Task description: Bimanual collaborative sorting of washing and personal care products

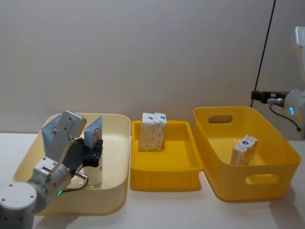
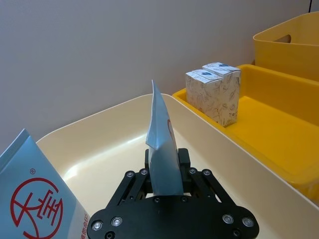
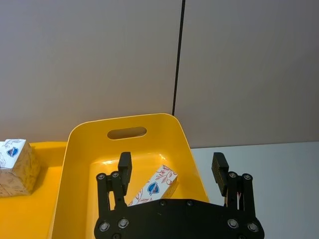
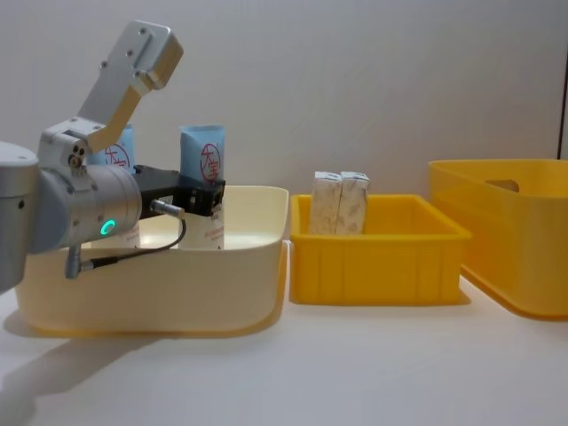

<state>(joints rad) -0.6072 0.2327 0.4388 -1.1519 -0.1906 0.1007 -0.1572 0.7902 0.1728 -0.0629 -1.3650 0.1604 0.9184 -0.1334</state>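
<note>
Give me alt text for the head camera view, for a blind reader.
The left gripper, jaws closed on an upright white tube, reaches into a cream tub where a second tube stands. Two speckled cartons stand together in the middle yellow tray; another carton leans in the yellow basket, the right gripper high beyond it.

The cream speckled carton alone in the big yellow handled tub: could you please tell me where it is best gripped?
Probably across its two long side faces, near the middle, from above: the cream speckled carton leans tilted inside the deep yellow plastic tub, whose walls block a sideways approach. The open right gripper looks down at it.
</note>
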